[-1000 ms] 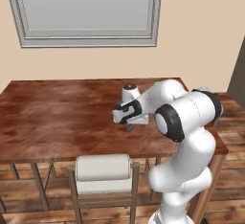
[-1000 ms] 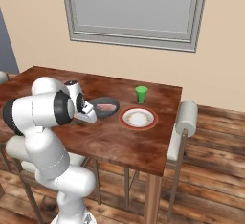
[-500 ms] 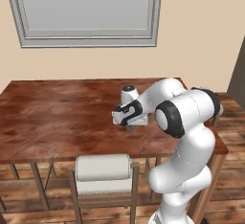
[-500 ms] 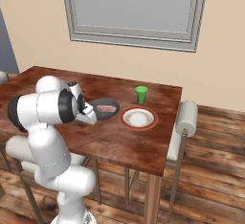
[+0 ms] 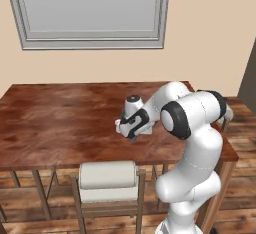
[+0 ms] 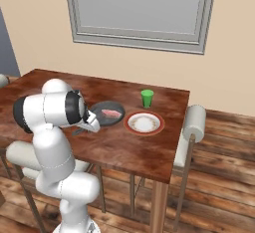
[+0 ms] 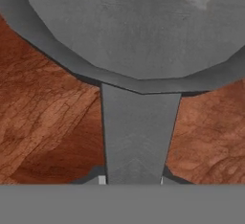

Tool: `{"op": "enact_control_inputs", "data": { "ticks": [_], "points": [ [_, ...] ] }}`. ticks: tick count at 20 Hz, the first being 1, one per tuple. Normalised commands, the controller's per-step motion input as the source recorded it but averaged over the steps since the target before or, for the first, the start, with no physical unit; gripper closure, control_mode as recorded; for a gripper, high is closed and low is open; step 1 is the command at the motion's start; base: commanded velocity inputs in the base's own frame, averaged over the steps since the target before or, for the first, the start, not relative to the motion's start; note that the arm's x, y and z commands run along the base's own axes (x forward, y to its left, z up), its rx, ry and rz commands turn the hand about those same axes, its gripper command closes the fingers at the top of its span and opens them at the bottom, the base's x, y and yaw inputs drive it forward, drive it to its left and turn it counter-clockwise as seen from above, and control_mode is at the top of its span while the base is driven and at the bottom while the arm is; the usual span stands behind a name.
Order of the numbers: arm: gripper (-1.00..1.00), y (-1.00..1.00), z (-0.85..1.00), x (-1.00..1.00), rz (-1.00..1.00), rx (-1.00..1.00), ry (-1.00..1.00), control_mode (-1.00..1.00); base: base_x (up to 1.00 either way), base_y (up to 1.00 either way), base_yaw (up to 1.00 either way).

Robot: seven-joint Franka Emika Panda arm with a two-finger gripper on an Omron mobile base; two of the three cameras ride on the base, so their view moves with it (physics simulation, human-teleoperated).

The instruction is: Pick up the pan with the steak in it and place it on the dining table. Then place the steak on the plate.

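I found the pan (image 6: pixel 108 114), steak (image 6: pixel 112 112) inside, resting on the dining table (image 6: pixel 149 147) just beside the plate (image 6: pixel 144 123), its handle (image 7: pixel 139 132) running between my gripper's (image 6: pixel 84 129) fingers, though whether they clamped it I could not tell.

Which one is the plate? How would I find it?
Look at the big brown table under the window. Near its right end, the plate lies flat between the dark pan and a chair, before a green cup. Its red-orange rim marks it out.
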Motion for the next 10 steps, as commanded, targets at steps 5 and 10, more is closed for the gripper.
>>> {"op": "enact_control_inputs", "data": {
  "ticks": [5,10],
  "points": [
    [1.0,0.0,-0.29,0.07,0.0,0.0,0.0,-1.0,0.0,0.0,0.0],
    [-1.0,0.0,-0.04,0.0,0.0,0.0,0.01,-1.0,0.0,0.0,0.0]
  ]
}}
